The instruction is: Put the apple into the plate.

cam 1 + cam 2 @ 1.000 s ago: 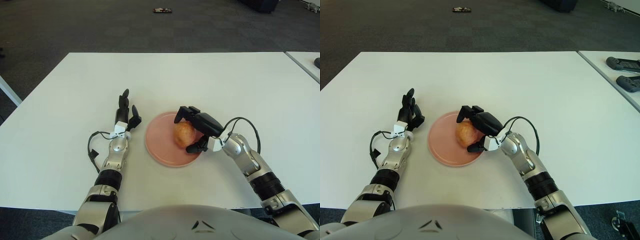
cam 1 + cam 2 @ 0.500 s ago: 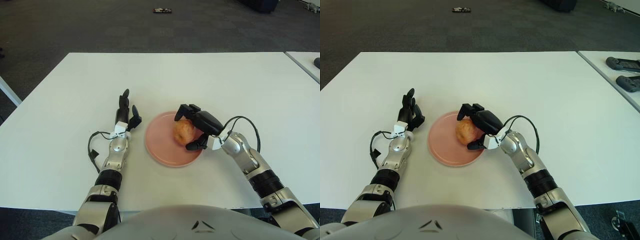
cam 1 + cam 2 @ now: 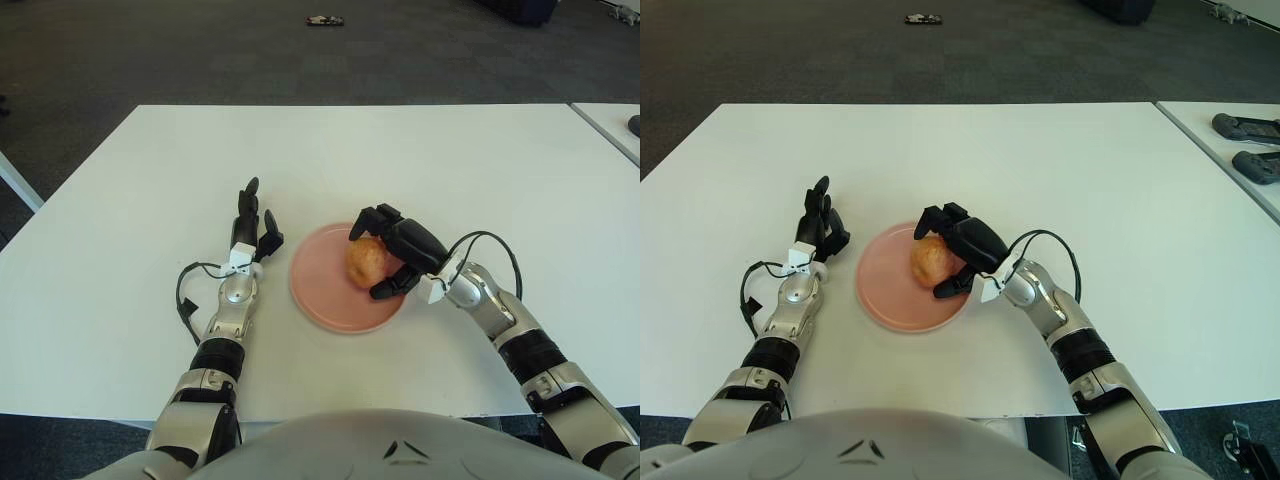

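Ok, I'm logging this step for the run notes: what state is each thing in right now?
apple: over the plate, gripped by the right hand; whether it touches the plate, cannot tell.
plate: flat on the table, upright.
right hand: fingers curled around the apple.
left hand: fingers extended, holding nothing, left of the plate.
table: white, bearing the plate.

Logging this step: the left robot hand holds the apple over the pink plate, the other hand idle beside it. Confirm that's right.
Wrong hand. In the left eye view the right robot hand holds the apple over the pink plate; the left robot hand is idle, left of the plate.
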You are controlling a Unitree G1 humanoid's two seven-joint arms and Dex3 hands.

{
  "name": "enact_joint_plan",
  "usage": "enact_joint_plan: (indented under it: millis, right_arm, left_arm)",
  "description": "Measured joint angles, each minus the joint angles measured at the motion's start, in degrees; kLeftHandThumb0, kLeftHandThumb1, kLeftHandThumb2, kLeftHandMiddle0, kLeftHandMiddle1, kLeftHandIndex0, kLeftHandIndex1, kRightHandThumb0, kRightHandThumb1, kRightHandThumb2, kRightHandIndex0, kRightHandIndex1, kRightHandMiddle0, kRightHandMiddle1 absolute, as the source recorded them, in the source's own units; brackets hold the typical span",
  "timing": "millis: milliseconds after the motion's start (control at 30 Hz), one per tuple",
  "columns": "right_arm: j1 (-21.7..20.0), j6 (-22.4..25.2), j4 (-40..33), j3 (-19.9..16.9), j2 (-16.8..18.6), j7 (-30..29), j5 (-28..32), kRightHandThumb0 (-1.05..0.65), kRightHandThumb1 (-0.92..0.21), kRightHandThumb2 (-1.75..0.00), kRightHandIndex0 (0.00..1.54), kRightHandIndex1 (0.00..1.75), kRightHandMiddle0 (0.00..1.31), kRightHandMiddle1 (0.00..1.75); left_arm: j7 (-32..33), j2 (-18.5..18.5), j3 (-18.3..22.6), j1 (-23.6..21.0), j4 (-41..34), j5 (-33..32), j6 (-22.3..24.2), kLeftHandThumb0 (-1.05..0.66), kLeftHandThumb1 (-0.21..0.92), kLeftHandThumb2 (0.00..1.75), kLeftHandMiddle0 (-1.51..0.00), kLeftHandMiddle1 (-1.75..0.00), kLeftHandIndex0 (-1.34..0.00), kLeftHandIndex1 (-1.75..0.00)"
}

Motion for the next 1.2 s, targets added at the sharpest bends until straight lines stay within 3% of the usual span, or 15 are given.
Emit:
enact_joint_plan:
  millis: [100, 200, 300, 400, 467, 567, 667, 1200]
  right_arm:
    - [-0.79, 0.07, -0.03, 0.29, -0.65, -0.03, -1.45, -0.84, -0.89, -0.52, 0.41, 1.35, 0.34, 1.52]
    - [-1.41, 0.99, -0.44, 0.66, -1.42, 0.56, -2.40, -0.93, -0.91, -0.60, 0.23, 1.06, 0.22, 1.41]
    - [-1.98, 3.20, -2.00, 0.95, -2.41, 3.03, -2.92, -1.01, -0.92, -0.66, 0.06, 0.52, 0.06, 1.02]
    - [-2.18, 5.59, -3.92, 1.03, -3.40, 5.89, -3.04, -1.03, -0.92, -0.67, 0.02, 0.25, 0.02, 0.75]
    - [-2.20, 6.83, -4.93, 1.24, -4.17, 7.66, -3.34, -1.04, -0.92, -0.67, 0.01, 0.10, 0.01, 0.43]
    - [-2.10, 7.53, -5.71, 1.62, -4.86, 8.93, -3.57, -1.05, -0.92, -0.65, 0.00, 0.03, 0.00, 0.15]
    - [-1.99, 7.32, -5.93, 1.83, -5.13, 9.19, -3.52, -1.05, -0.92, -0.61, 0.00, 0.01, 0.00, 0.05]
    - [-0.63, 6.71, -8.80, 1.56, -6.74, 14.56, 2.67, -1.05, -0.92, -0.52, 0.00, 0.00, 0.00, 0.00]
  left_arm:
    - [0.06, -0.03, 0.05, 0.00, 0.03, 0.00, 0.00, -0.80, 0.92, 1.02, -0.18, 0.00, 0.00, -0.46]
    - [0.06, -0.08, 0.07, -0.01, 0.04, 0.00, 0.00, -0.80, 0.92, 1.02, -0.18, 0.00, 0.00, -0.46]
    - [0.06, -0.13, 0.06, -0.03, 0.00, -0.01, 0.11, -0.80, 0.92, 1.02, -0.18, 0.00, 0.00, -0.45]
    - [0.06, -0.22, 0.05, -0.05, -0.09, -0.01, 0.24, -0.81, 0.92, 1.02, -0.17, 0.00, 0.00, -0.45]
    - [0.06, -0.24, 0.05, -0.05, -0.18, 0.00, 0.37, -0.81, 0.92, 1.03, -0.18, 0.00, 0.00, -0.45]
    - [0.06, -0.21, 0.07, -0.04, -0.25, 0.00, 0.62, -0.81, 0.92, 1.03, -0.18, 0.00, 0.00, -0.45]
    - [0.08, -0.19, 0.09, -0.03, -0.28, 0.01, 0.76, -0.81, 0.92, 1.03, -0.18, 0.00, 0.00, -0.46]
    - [0.43, -0.18, 0.20, 0.12, -0.23, -0.03, 0.08, -0.80, 0.92, 1.03, -0.19, -0.01, 0.00, -0.48]
